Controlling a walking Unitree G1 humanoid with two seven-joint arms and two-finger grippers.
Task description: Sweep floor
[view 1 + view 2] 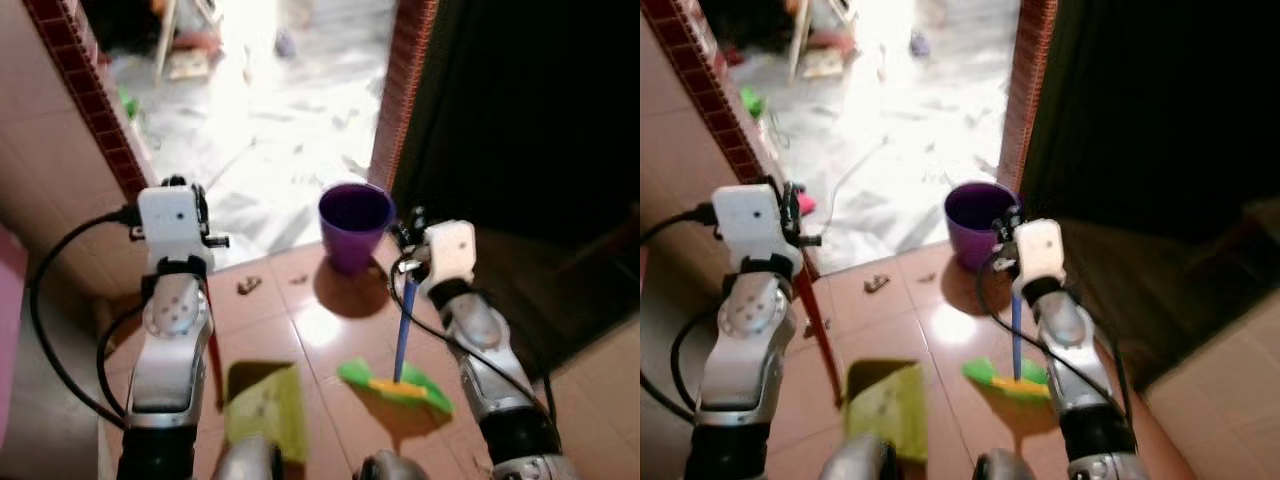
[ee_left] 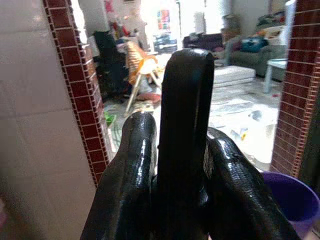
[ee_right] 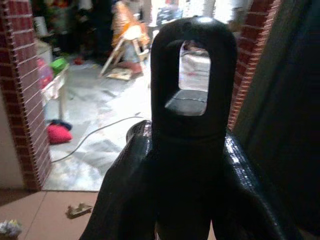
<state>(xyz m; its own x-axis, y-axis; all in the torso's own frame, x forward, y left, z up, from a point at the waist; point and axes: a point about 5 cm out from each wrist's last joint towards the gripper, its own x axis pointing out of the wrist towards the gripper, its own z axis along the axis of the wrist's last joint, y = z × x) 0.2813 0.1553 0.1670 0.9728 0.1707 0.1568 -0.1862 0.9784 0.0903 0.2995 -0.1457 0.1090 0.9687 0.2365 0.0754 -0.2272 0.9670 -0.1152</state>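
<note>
Terracotta floor tiles (image 1: pixel 300 320) carried scraps of litter (image 1: pixel 248 286) near the doorway edge. The right gripper (image 1: pixel 408 262) clamped a blue-handled broom (image 1: pixel 402 340); the left gripper (image 1: pixel 200 235) clamped a red-handled dustpan (image 1: pixel 265 405). Sweeping seemed underway; next, the broom likely needed reaching the litter.

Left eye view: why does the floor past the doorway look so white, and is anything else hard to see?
Left eye view: daylight washes out the marble floor beyond the doorway; the area right of the purple bucket is nearly black. Right eye view: glare spot on the tiles beside the broom. Right wrist view: the handle looms dark and soft.
</note>
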